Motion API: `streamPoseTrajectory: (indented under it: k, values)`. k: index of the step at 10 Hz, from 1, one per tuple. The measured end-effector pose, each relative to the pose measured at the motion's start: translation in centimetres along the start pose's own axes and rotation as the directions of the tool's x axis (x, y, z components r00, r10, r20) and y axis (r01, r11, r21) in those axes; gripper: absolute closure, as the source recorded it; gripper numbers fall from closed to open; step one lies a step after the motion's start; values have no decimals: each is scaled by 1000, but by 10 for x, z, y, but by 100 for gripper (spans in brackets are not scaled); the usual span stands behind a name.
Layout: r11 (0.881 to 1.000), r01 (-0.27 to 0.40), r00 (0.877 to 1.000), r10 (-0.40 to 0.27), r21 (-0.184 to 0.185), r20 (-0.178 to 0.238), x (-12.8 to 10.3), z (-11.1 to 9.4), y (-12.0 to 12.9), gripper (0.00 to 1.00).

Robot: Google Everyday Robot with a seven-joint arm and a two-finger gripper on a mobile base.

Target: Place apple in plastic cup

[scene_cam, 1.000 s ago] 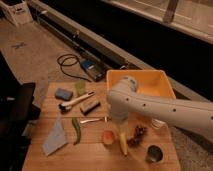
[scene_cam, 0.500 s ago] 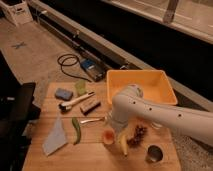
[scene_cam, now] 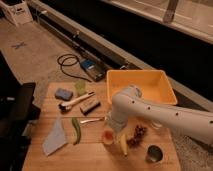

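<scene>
The apple [scene_cam: 107,136], small and orange-red, sits on the wooden table [scene_cam: 85,160] near the front middle. The plastic cup [scene_cam: 80,87], pale yellow-green, stands upright at the back left of the table, well apart from the apple. My white arm [scene_cam: 150,112] reaches in from the right and bends down over the apple. The gripper [scene_cam: 112,129] is at the arm's lower end, just above and right of the apple, mostly hidden by the arm.
A yellow bin [scene_cam: 142,84] stands at the back right. A banana [scene_cam: 123,145], dark grapes [scene_cam: 139,133] and a metal cup [scene_cam: 154,153] lie right of the apple. A blue sponge [scene_cam: 63,93], a brush [scene_cam: 75,101], a dark block [scene_cam: 90,106], a green pod [scene_cam: 76,130] and a blue cloth [scene_cam: 55,138] lie to the left.
My arm has shifted a little left and down, its end still over the apple. The objects have not moved.
</scene>
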State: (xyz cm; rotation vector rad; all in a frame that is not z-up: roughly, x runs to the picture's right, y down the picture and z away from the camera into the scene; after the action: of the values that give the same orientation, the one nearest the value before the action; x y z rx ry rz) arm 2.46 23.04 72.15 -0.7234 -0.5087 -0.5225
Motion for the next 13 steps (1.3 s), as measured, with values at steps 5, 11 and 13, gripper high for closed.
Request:
streamPoseTrajectory:
  k: [5,11,13]
  values:
    - [999,-15,997,17,-30,74,13,34,-9,35]
    - [999,-5,996,9,-42,94,19,48,-23,56]
    - [999,3,995,1,-37,102,17,46,-23,74]
